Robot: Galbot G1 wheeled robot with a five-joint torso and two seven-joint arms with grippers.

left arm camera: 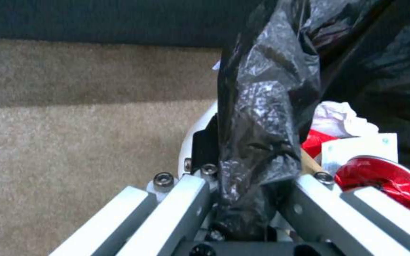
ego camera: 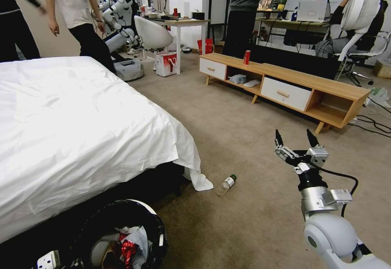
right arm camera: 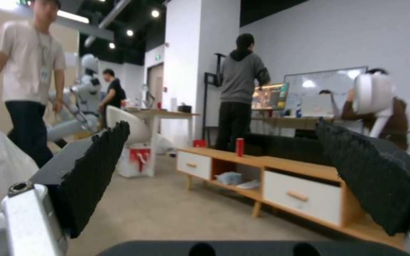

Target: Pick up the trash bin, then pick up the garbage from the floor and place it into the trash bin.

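Observation:
The trash bin (ego camera: 151, 211), white-rimmed and lined with a black bag, hangs at the lower left beside the bed. My left gripper (left arm camera: 257, 177) is shut on its rim and the crinkled black bag (left arm camera: 262, 106). Inside the bin lie a white tissue (left arm camera: 338, 117) and a crushed red can (left arm camera: 385, 181). On the carpet near the bed's corner lies garbage: a clear bottle with a green cap (ego camera: 226, 184). My right gripper (ego camera: 296, 138) hovers open and empty above the floor, to the right of the bottle. Its black pads (right arm camera: 96, 170) stand wide apart.
The bed with a white sheet (ego camera: 81, 130) takes up the left side. A low wooden cabinet (ego camera: 285, 82) with an upright red can (ego camera: 246, 57) stands across the carpet. Cables (ego camera: 374, 124) lie at the far right. People, desks and chairs are behind.

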